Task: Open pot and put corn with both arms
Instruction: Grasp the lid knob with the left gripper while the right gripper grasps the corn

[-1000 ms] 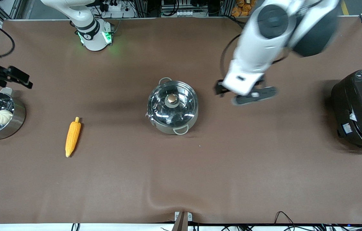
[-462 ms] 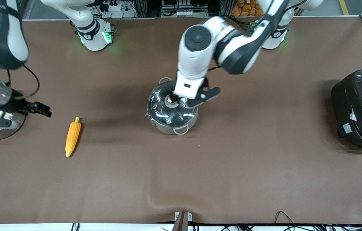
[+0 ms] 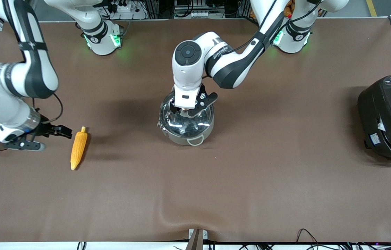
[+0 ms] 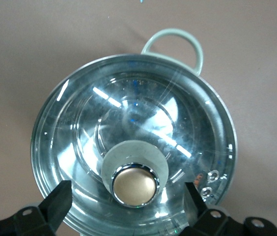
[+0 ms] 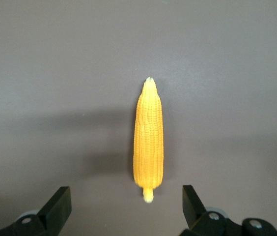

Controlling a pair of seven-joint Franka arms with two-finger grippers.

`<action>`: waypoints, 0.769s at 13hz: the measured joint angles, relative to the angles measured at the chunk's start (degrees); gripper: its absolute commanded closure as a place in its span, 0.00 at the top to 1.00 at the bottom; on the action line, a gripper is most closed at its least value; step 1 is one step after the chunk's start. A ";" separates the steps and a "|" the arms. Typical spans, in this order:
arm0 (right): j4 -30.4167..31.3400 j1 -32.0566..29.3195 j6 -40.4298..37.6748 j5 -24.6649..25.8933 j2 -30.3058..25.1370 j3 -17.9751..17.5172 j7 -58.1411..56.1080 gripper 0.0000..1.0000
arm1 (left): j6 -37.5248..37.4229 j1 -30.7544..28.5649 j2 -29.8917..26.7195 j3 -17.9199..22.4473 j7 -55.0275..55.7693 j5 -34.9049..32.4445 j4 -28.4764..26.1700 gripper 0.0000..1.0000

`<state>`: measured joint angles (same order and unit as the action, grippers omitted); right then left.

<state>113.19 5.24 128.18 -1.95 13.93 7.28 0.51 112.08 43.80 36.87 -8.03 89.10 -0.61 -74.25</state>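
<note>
Both arms have swung in: left gripper (image 3: 185, 111) spread wide over the pot (image 3: 186, 119), lid knob (image 4: 135, 184) between its fingers, while right gripper (image 3: 39, 137) gapes beside the corn (image 3: 78, 148).

No readable text, brand or number anywhere

The black rice cooker (image 3: 389, 118) carries a pale sticker and a panel of small markings; none can be made out; the left arm (image 3: 216, 59) has pale lettering on a dark band, illegible; pot, corn and table cloth bear no writing.
</note>
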 measured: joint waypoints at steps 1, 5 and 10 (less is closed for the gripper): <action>2.30 -0.02 3.70 0.00 0.89 0.05 -1.54 1.00 | 0.01 0.44 0.50 0.14 0.31 0.00 0.01 0.98; 6.89 -0.14 12.08 0.00 5.28 0.20 -3.56 1.00 | 0.02 1.21 1.54 0.85 0.67 -0.65 0.02 0.84; 6.94 -0.90 18.25 0.00 10.51 0.34 -4.11 1.00 | 0.01 1.35 1.64 0.88 0.67 -0.73 0.02 0.75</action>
<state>120.13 4.34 146.43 -1.95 24.44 7.62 -3.60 112.09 45.15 38.51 -7.15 89.77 -1.34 -74.23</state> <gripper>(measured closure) 0.000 0.167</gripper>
